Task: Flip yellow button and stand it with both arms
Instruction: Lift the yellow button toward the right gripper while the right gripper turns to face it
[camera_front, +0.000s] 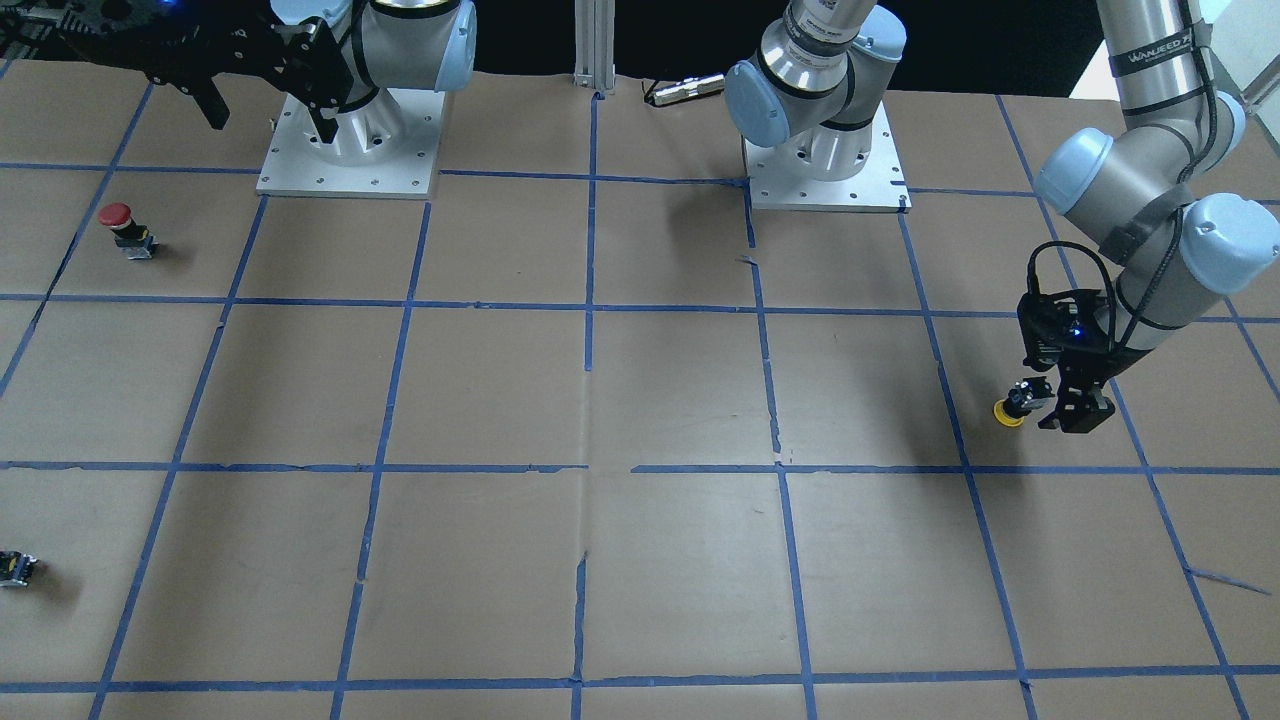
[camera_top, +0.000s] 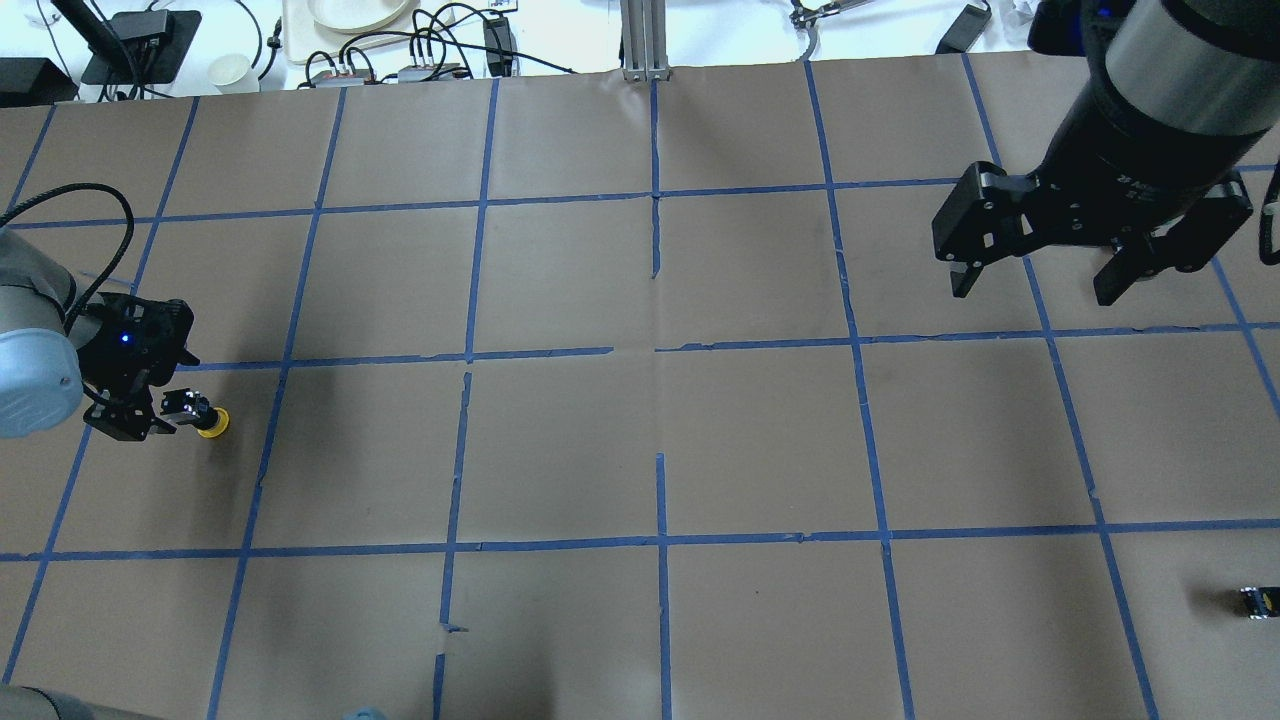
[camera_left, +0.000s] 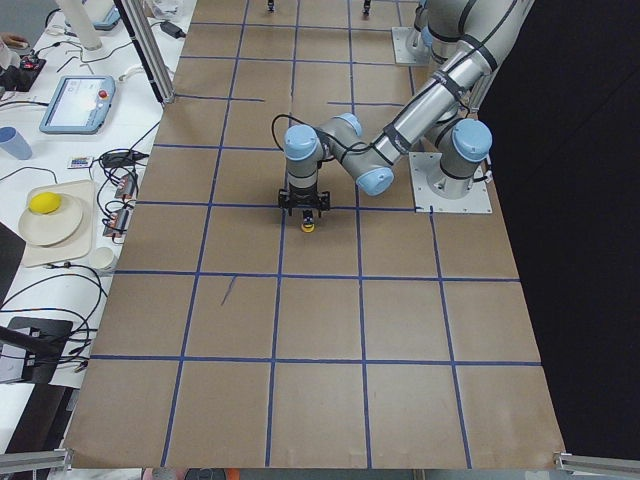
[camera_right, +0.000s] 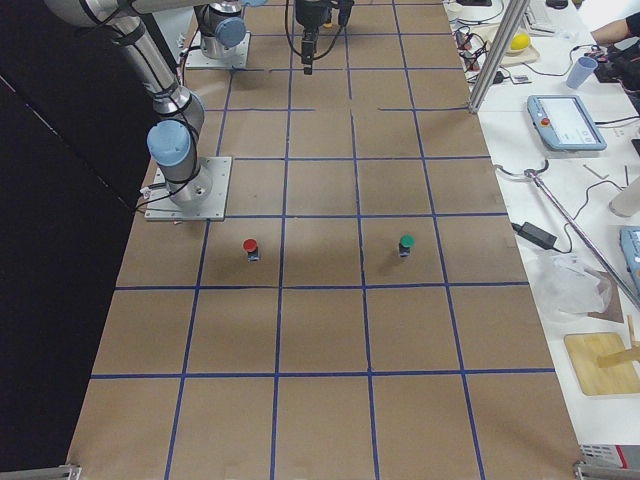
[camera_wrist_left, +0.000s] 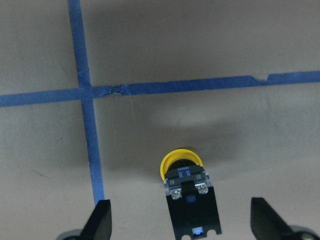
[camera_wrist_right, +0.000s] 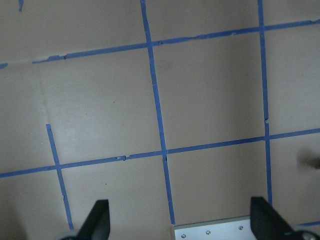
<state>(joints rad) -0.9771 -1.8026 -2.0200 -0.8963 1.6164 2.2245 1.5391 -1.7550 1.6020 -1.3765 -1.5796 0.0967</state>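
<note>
The yellow button (camera_wrist_left: 185, 187) stands upside down on the brown table, its yellow cap pointing away from the wrist camera. It also shows in the overhead view (camera_top: 203, 416), the front view (camera_front: 1018, 404) and the left side view (camera_left: 308, 225). My left gripper (camera_wrist_left: 183, 222) is open and low over the table, with the button's black-and-grey body between its spread fingers and gaps on both sides. It also shows in the front view (camera_front: 1058, 405) and the overhead view (camera_top: 150, 410). My right gripper (camera_top: 1040, 285) is open and empty, held high near its base, far from the button; it also shows in the front view (camera_front: 270, 115).
A red-capped button (camera_front: 125, 228) stands near the right arm's base plate (camera_front: 350, 160). A green-capped button (camera_right: 405, 243) stands further along. The red-capped button's dark body shows at the overhead view's edge. Cables and dishes lie beyond the far edge (camera_top: 350, 40).
</note>
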